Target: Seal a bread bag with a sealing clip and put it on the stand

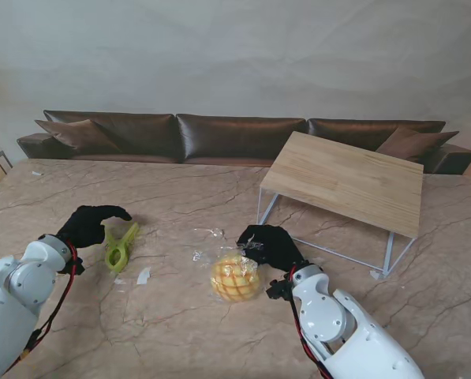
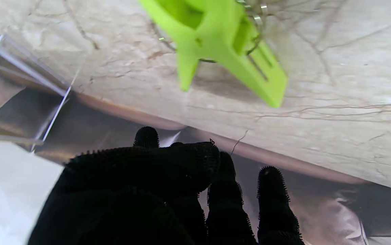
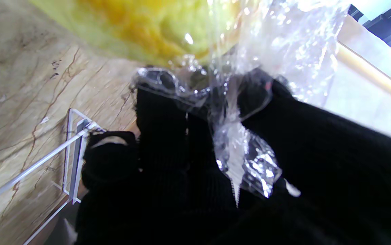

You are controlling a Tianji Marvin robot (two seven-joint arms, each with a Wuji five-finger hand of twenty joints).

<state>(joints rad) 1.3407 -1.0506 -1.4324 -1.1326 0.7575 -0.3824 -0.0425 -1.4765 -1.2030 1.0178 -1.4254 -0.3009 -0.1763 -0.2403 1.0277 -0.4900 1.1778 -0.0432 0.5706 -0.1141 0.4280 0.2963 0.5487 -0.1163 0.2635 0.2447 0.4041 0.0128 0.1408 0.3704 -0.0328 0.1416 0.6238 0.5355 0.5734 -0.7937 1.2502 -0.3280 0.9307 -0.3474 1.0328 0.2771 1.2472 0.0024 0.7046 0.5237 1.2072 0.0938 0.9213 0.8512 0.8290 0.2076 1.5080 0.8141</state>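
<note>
Stand view: the table [image 1: 180,316] is taken as the landmark, and all positions are given from it. At its far right the stand [image 1: 345,180] is set, a wooden top on white wire legs, with nothing on it. Behind the table's far edge a brown sofa [image 1: 235,136] is seen.

Near the middle of the table the bread bag [image 1: 233,272] is found, a yellow round loaf in clear film. The right hand [image 1: 271,245] is closed on the gathered neck of the bag; in the right wrist view the twisted film [image 3: 239,149] is seen pinched between the black fingers [image 3: 161,112].

On the table's left side the clip [image 1: 120,246] lies flat, green, not yet picked up. The left hand [image 1: 89,225] is held just beside it, fingers curled but apart, with nothing in it; the left wrist view shows the clip [image 2: 222,41] beyond the fingertips [image 2: 272,177] and untouched.

The step in hand is judged to be the fetching of the clip while the neck is held. Next, the clip's handles must be squeezed, carried across to the bag, and closed over the twisted neck.

A small white scrap [image 1: 143,275] lies between clip and bag; it is not judged an obstruction. The stand's front leg, near the right hand, is to be cleared during placing.
</note>
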